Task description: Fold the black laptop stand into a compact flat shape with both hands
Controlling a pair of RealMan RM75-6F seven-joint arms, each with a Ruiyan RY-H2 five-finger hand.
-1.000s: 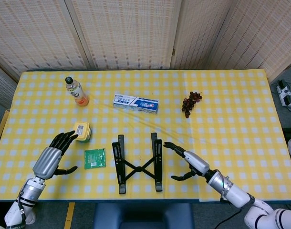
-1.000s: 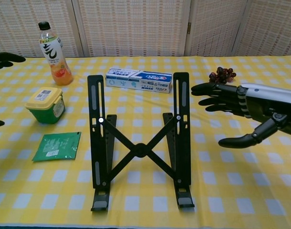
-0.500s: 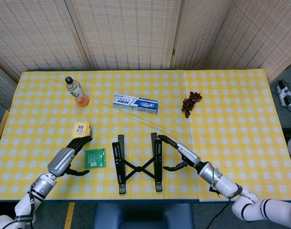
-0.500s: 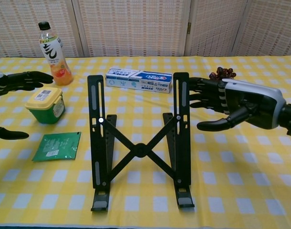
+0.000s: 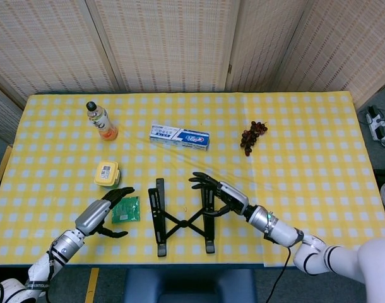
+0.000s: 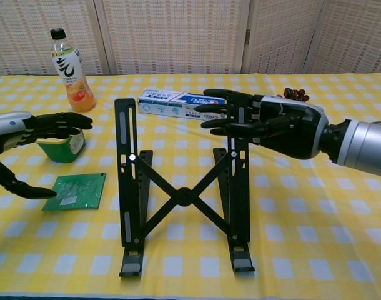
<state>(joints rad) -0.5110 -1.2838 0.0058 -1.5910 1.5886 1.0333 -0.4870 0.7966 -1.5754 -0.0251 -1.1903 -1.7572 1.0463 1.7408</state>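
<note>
A yellow-checked cloth covers the table (image 5: 306, 158), backed by woven folding screens (image 5: 167, 44). The black laptop stand (image 5: 183, 216) stands unfolded. The left robot hand (image 5: 103, 214) and right robot hand (image 5: 219, 192) hover open-fingered, holding nothing.

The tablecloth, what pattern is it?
Yellow and white checks across the whole tablecloth, clearest in the head view.

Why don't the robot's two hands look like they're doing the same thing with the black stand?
The right hand has reached the black laptop stand, its fingers spread over the top of one rail; the left hand is off to the side, apart from the stand. The right hand is open around the upper part of the stand's right rail, while the left hangs above the green packet. Both have dark fingers and hold nothing.
</note>
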